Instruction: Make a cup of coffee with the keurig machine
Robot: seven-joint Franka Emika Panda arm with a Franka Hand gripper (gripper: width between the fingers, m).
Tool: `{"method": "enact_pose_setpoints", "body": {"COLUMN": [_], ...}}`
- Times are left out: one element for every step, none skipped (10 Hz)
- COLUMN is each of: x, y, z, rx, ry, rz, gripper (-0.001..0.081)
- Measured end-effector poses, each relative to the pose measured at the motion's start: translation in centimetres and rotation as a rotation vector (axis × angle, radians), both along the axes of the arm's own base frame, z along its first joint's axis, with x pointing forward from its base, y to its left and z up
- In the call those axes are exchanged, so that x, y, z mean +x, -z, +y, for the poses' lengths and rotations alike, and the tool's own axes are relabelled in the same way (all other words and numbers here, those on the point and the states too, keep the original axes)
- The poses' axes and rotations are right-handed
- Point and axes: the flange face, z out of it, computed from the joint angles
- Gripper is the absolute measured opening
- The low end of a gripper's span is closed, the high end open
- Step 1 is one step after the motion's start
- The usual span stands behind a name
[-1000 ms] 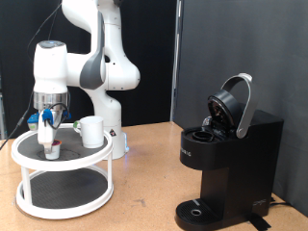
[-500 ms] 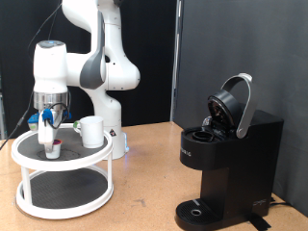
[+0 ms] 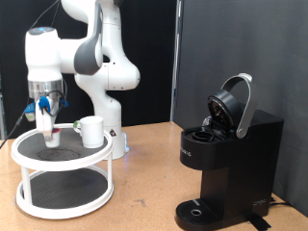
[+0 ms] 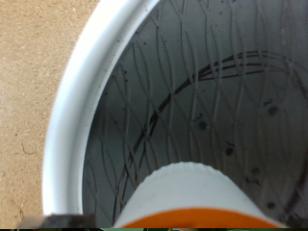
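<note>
Dark backdrop, wooden table. Two-tier white stand at exterior view's left; gripper above its top shelf, clamped on small pod. Cup just beside. Keurig machine well apart, lid open. Risk: pod slipping, swing nudging cup.

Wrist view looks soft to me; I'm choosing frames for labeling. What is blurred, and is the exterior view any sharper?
Wrist view: the pod at the frame edge is out of focus; the tray rim is slightly soft. Exterior view: evenly lit, the keurig machine and the cup sharp, the gripper small.
</note>
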Motion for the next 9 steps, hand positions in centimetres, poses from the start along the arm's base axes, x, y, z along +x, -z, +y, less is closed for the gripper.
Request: {"method": "enact_pose_setpoints", "body": {"x": [-0.2, -0.2, 0.0, 0.4, 1.1, 1.9, 2.8, 3.7, 4.5], "y": [-0.9, -0.7, -0.7, -1.1, -1.9, -3.2, -4.5, -5.5, -6.4], "z": [0.0, 0.0, 0.2, 0.4, 0.6, 0.9, 1.3, 2.3, 3.4], "rx": [0.008, 0.009, 0.029, 0.067, 0.109, 0.154, 0.204, 0.264, 0.321], "ry": [-0.006, -0.006, 0.008, 0.027, 0.048, 0.063, 0.048, 0.013, -0.012], "rz": [0.005, 0.008, -0.006, -0.034, -0.066, -0.097, -0.123, -0.130, -0.127], "gripper": [0.0337, 0.0337, 0.0337, 0.0337, 0.0337, 0.0337, 0.0337, 0.0337, 0.0337]}}
